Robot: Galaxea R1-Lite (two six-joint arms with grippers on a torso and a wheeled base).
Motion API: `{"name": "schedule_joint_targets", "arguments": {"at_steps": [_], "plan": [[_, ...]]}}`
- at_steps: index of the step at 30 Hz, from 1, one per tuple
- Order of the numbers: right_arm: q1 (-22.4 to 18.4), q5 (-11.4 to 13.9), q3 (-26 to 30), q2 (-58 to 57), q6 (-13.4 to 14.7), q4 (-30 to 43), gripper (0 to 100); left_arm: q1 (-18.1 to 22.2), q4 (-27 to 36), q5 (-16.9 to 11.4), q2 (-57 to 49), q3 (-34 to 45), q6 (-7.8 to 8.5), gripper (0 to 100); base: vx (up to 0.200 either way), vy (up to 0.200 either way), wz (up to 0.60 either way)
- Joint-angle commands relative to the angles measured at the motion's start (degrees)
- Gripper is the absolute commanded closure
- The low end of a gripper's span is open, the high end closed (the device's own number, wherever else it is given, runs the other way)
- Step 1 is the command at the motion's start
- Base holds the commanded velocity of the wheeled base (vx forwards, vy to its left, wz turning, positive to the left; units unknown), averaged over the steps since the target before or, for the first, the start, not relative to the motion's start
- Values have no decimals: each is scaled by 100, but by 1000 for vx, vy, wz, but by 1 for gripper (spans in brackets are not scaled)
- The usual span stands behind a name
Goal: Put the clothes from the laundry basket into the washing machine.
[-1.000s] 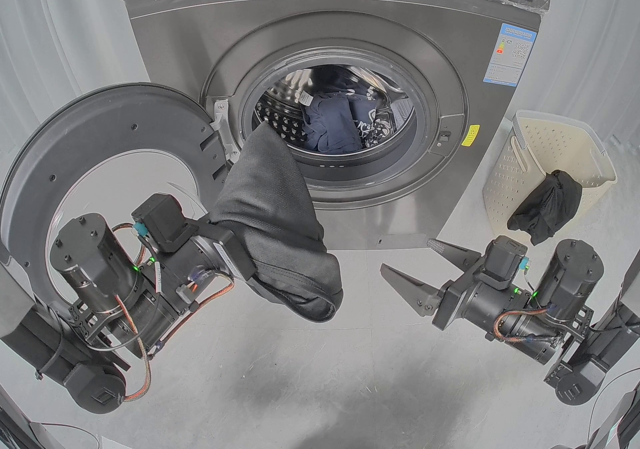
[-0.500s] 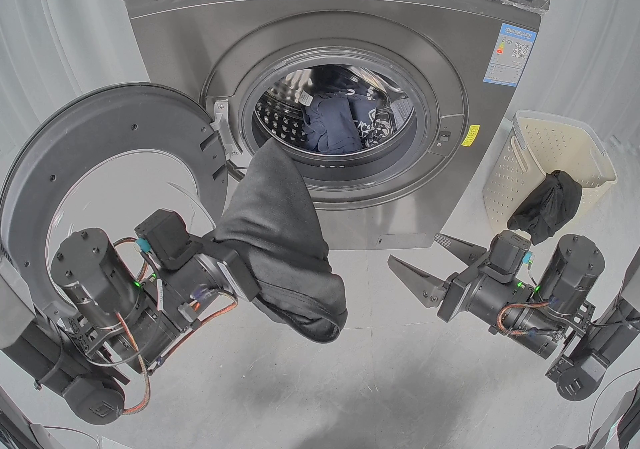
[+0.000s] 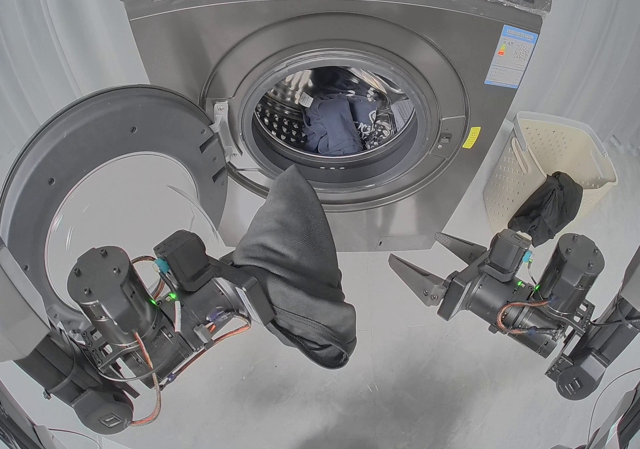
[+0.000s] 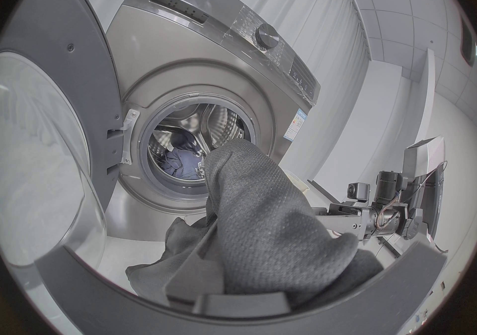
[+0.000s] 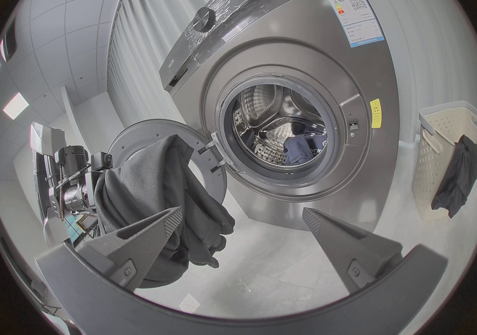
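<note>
The grey washing machine (image 3: 333,17) stands ahead with its round door (image 3: 100,157) swung open to the left. Navy clothes (image 3: 333,124) lie in the drum. A dark grey garment (image 3: 297,257) is draped over my left gripper (image 3: 283,270), which is shut on it below and in front of the drum opening; cloth hides the fingers. In the left wrist view the garment (image 4: 268,221) rises in front of the opening. My right gripper (image 3: 415,249) hangs open and holds nothing, low on the right, with the white laundry basket (image 3: 567,137) behind it. A black garment (image 3: 548,204) hangs over the basket's rim.
The open door (image 4: 54,102) stands close beside my left arm. The basket (image 5: 444,152) sits on the floor right of the machine against a white curtain. Bare grey floor (image 3: 400,370) lies between the arms.
My left gripper has drawn back and down from the drum opening with the grey garment. The right gripper shifted slightly to the right and stays open.
</note>
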Motion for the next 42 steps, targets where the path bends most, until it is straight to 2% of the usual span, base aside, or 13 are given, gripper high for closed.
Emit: {"name": "schedule_joint_targets", "arguments": {"at_steps": [1,8,15,24,29,36,42], "plan": [[47,1,28,16,1,-3,0,-44,-3,10,116,17,38,100,200,0,0],[109,-7,28,16,1,-3,0,-193,-12,72,283,43,266,100,57,0,0],[100,-7,45,7,1,-3,0,-202,-12,63,300,69,266,100,171,0,0],[117,-7,168,16,1,-3,0,-264,-21,63,397,122,275,100,0,0,0],[117,-7,212,16,1,-3,0,-299,-21,63,397,148,284,100,200,0,0],[188,-7,248,-10,1,-3,0,-308,-12,63,397,192,293,100,0,0,0],[188,-16,265,-10,1,-3,0,-325,-21,63,423,219,293,100,200,0,0]]}}
